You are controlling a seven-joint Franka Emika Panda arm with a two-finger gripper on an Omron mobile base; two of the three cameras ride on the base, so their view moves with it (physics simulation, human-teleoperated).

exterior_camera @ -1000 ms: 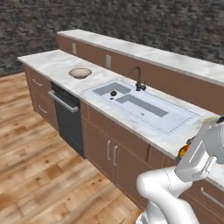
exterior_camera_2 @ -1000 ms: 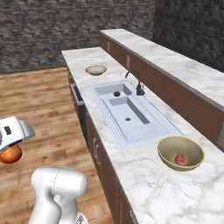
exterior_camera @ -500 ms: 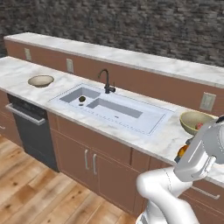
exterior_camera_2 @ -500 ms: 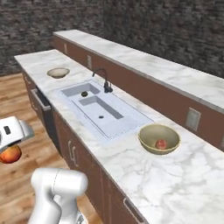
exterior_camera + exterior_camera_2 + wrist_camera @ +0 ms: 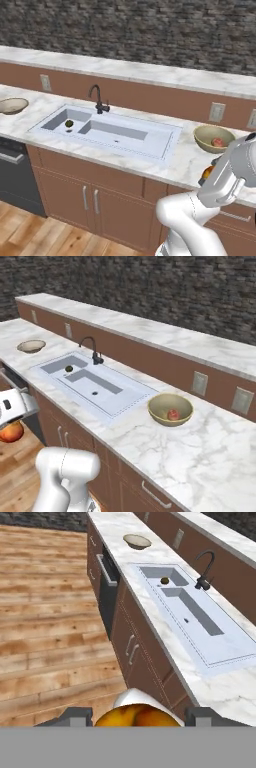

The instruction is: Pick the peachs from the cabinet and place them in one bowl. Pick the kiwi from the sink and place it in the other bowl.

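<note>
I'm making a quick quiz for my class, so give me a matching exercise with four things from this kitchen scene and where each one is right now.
Things:
1. kiwi
2. peach in the gripper
3. second peach
4. shallow brown-rimmed bowl

Places:
A. inside the deep tan bowl
B. on the counter left of the sink
C. in the sink's left basin
D. held off the counter's front edge, over the floor

Pairs: 1-C, 2-D, 3-A, 4-B
</note>
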